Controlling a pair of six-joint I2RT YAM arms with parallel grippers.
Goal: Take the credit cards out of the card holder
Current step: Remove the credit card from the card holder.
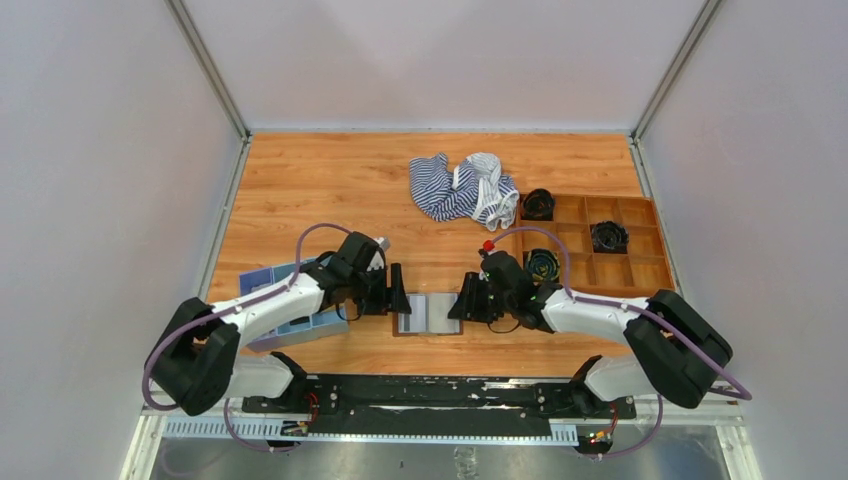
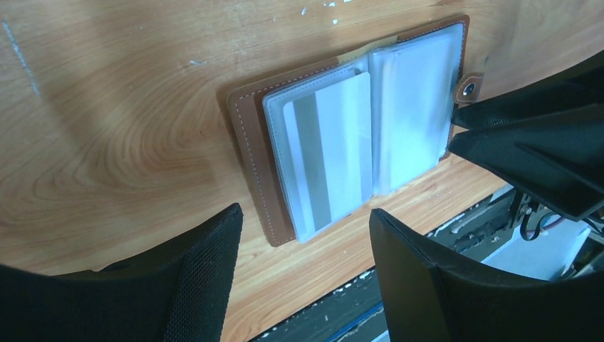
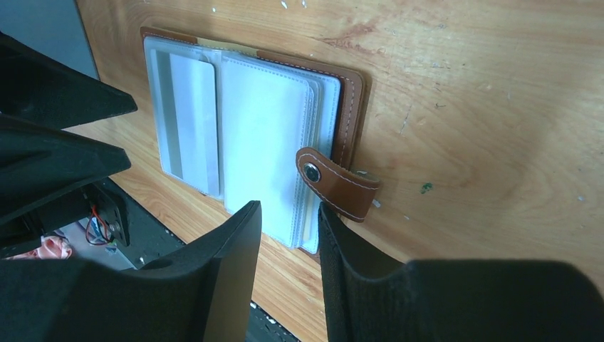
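Note:
The brown card holder (image 1: 430, 313) lies open and flat near the table's front edge, its clear pockets facing up. A greyish card (image 2: 331, 157) sits inside the left-hand pocket; it also shows in the right wrist view (image 3: 189, 128). A thin yellowish edge (image 3: 221, 46) peeks out behind the pockets at the spine. My left gripper (image 1: 398, 290) is open and empty at the holder's left edge, low over it (image 2: 305, 214). My right gripper (image 1: 462, 300) is at the right edge by the snap strap (image 3: 338, 184), jaws a narrow gap apart (image 3: 287, 210), holding nothing.
A striped cloth (image 1: 462, 187) lies at the back. A big brown compartment box (image 1: 600, 197) with black round items stands at the right. A light-blue tray (image 1: 258, 280) sits under the left arm. The black base rail (image 1: 430, 385) runs just past the front edge.

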